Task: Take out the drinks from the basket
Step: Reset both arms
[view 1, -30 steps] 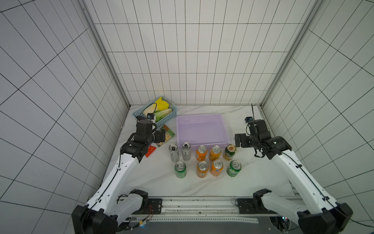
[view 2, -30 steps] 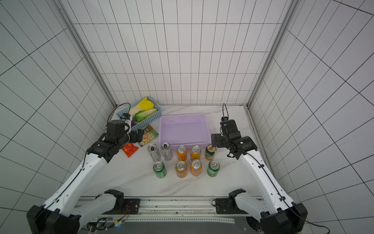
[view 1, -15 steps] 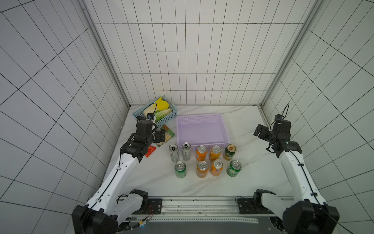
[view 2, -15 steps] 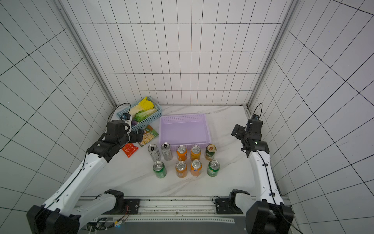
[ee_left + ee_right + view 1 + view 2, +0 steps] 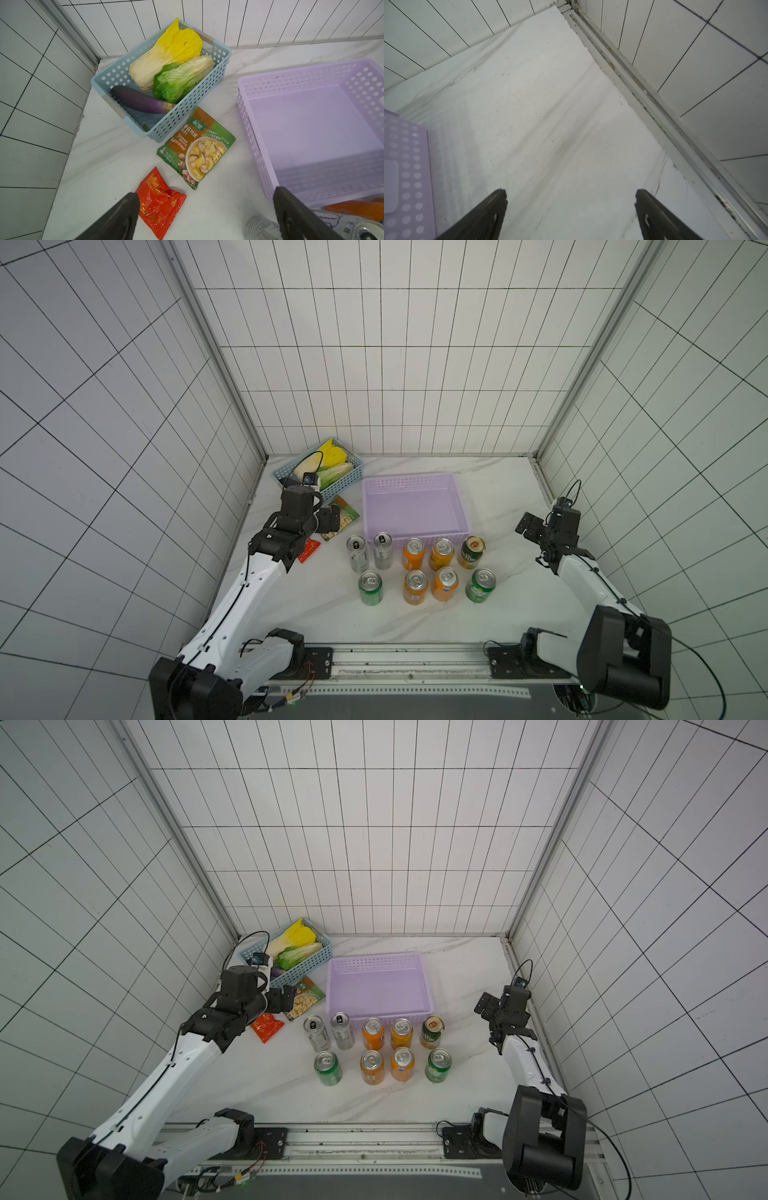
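Note:
The lilac basket (image 5: 451,489) (image 5: 419,969) stands empty at mid-table. Just in front of it, several drinks stand upright in two rows: two silver cans (image 5: 357,556), orange cans (image 5: 413,556), a green-and-gold can (image 5: 471,553) and two green cans (image 5: 370,589). My left gripper (image 5: 336,519) (image 5: 204,194) hangs open left of the basket, above a red packet, with nothing between its fingers. My right gripper (image 5: 525,526) (image 5: 571,192) is open and empty over bare table near the right wall, well apart from the cans.
A blue basket (image 5: 349,483) with cabbages and an eggplant sits at the back left. A green soup packet (image 5: 197,147) and a red packet (image 5: 160,201) lie between it and the cans. A metal rail (image 5: 643,87) runs along the right wall.
My right arm has drawn back from beside the green-and-gold can to the right wall, its gripper open throughout. The left arm and the cans have not moved.

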Tool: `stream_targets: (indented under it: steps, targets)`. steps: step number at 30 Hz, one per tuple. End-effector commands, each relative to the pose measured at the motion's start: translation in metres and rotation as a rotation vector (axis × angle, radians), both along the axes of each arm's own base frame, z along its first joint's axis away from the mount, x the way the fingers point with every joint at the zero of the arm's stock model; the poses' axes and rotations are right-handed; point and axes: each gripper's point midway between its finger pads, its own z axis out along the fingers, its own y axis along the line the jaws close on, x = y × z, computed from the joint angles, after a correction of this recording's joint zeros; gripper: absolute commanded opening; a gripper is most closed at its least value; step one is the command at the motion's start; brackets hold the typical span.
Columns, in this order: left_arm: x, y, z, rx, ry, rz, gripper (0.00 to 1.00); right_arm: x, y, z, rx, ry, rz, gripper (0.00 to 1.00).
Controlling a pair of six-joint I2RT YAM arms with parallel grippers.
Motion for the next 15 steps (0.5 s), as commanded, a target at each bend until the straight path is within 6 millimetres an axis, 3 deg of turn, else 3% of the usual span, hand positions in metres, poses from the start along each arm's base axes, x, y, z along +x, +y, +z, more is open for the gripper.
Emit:
stream_targets:
  steps: [1,12,15]
  targets:
    - [0.003,0.000,0.001,0.002,-0.011,-0.002,0.98,0.019,0.000,0.007,-0.004,-0.115,0.023,0.99]
    - [0.004,0.001,-0.003,0.008,0.000,0.001,0.98,0.037,0.009,-0.013,-0.032,-0.182,0.097,1.00]
    - [0.005,0.000,-0.004,0.005,0.004,-0.001,0.98,0.039,0.014,-0.010,-0.055,-0.189,0.135,0.99]
